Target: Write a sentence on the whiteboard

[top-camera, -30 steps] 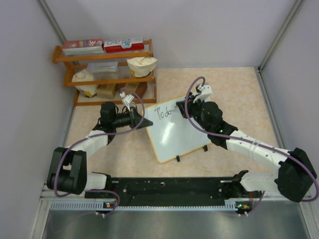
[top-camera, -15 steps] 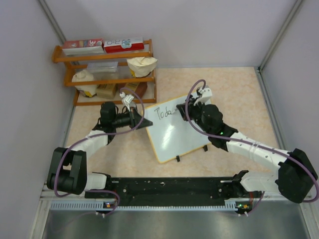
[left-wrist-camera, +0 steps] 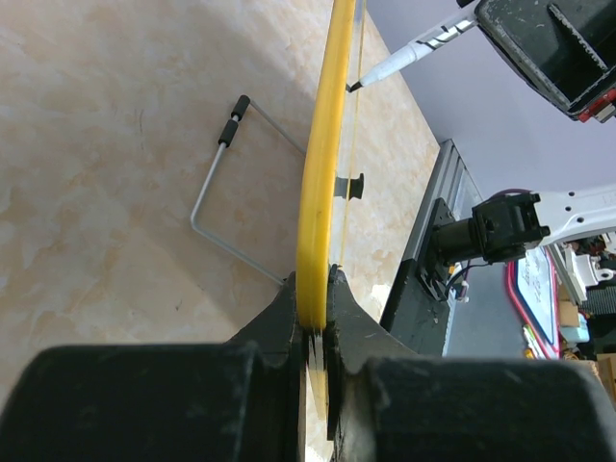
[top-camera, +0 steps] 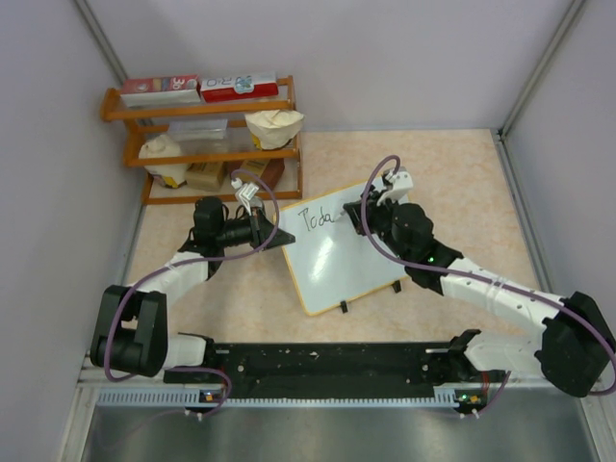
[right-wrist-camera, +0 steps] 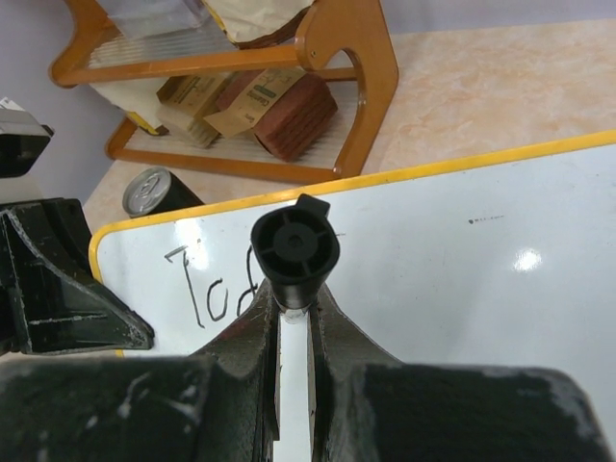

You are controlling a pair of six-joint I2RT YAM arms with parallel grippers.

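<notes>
Glossy yellow-framed whiteboard [top-camera: 342, 262], standing tilted on the table [top-camera: 462, 173], sentence [top-camera: 318, 218] reading only "Toda" along its top edge

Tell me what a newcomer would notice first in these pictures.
The yellow-framed whiteboard stands propped up at the middle of the table, its left edge clamped by the left gripper. The right gripper holds a marker to its upper part, where the sentence has barely begun in black. A cluttered wooden shelf stands at the back left.

Top cam high behind my bases, looking down. Left wrist cam close, edge-on to the shared whiteboard [left-wrist-camera: 322, 192]; right wrist cam close, facing its front.
</notes>
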